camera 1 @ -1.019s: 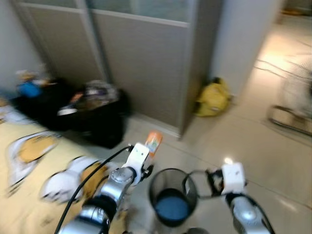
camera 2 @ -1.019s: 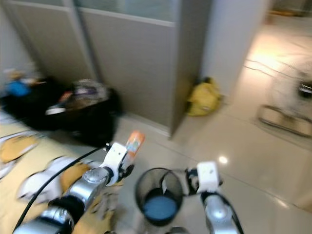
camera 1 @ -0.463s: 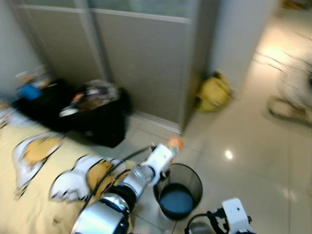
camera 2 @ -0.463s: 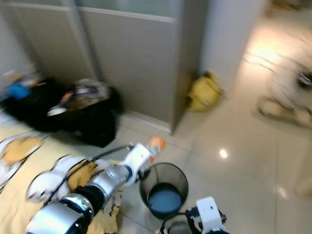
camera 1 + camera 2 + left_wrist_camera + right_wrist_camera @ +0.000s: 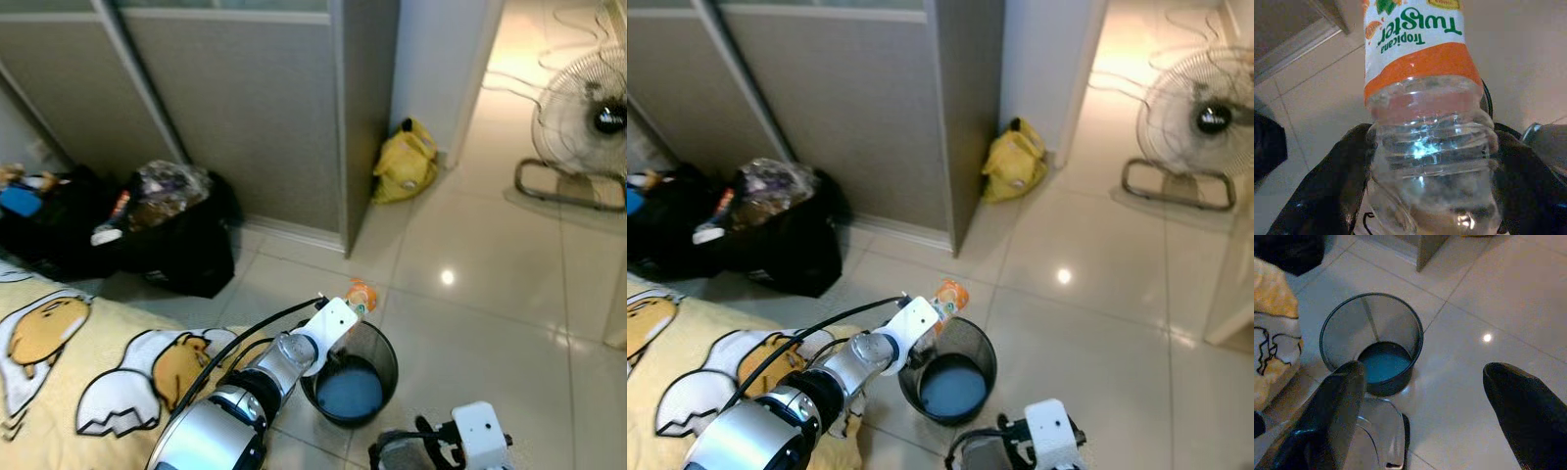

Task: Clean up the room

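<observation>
My left gripper (image 5: 345,311) is shut on a clear plastic Tropicana Twister bottle (image 5: 360,294) with an orange label, holding it over the far rim of a black mesh wastebasket (image 5: 384,354) that has a blue bottom. In the left wrist view the bottle (image 5: 1422,112) sits between the two black fingers (image 5: 1337,181). My right gripper (image 5: 1427,416) is open low beside the wastebasket (image 5: 1374,352), nothing between its fingers (image 5: 1528,411); its white wrist block (image 5: 480,433) shows at the bottom edge.
A yellow bag (image 5: 405,164) leans against the partition corner. Black bags stuffed with rubbish (image 5: 171,230) stand along the grey partition wall. A yellow cartoon-print blanket (image 5: 88,362) covers the lower left. A floor fan (image 5: 588,122) stands at the right. Glossy tile floor lies open to the right.
The head view has shifted and sharpened. My left gripper has carried the bottle rightward to the wastebasket's rim. My right arm has dropped low toward the bottom of the view.
</observation>
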### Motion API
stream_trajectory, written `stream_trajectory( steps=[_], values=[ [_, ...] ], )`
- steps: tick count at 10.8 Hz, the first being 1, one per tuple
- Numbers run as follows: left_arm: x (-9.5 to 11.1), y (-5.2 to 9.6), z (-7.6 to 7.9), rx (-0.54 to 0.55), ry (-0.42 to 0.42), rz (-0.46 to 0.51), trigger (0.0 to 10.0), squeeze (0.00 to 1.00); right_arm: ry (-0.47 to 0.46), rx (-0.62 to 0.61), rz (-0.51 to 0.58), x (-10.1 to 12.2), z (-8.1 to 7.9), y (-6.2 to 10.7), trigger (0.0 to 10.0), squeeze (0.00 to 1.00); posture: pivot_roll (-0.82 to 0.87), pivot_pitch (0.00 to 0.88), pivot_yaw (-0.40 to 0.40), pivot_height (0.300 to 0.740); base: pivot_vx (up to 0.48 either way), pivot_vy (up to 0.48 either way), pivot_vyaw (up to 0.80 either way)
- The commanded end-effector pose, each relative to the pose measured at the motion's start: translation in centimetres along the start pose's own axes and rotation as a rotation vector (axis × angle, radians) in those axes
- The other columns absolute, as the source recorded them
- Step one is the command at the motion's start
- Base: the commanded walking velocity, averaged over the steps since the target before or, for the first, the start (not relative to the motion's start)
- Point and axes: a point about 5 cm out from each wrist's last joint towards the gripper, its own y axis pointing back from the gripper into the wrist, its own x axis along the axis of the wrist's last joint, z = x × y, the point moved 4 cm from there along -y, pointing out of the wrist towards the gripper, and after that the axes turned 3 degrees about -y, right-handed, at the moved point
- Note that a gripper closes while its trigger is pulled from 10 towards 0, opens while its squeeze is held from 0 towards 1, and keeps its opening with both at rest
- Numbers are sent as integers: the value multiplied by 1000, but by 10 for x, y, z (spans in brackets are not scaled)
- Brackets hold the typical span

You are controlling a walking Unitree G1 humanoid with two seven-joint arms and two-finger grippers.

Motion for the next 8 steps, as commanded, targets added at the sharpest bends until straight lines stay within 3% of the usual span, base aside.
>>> stream_trajectory(
  steps=[1, 4, 6, 7, 8],
  values=[
    [32, -5, 25, -36, -37, 52, 10000, 1000, -14, 57, -97, -25, -25, 6, 10000, 0, -520, 161, 169, 719, 0, 0, 0],
    [41, -5, 25, -26, -54, 71, 10000, 1000, -22, 38, -73, -16, -19, 10, 10000, 0, -529, 171, 176, 719, 0, 0, 0],
    [56, -4, 22, -15, -4, 129, 10000, 1000, -22, 27, -52, -6, -18, 13, 10000, 0, -531, 178, 176, 719, 0, 0, 0],
    [66, -1, 8, 11, 66, 188, 10000, 0, -20, 11, -10, 9, -16, 13, 10000, 0, -523, 172, 171, 719, 0, 0, 0],
    [70, 5, -14, 16, 215, 290, 10000, 0, -38, -18, 53, 29, -10, 8, 10000, 0, -489, 147, 166, 719, 0, 0, 0]
  ],
)
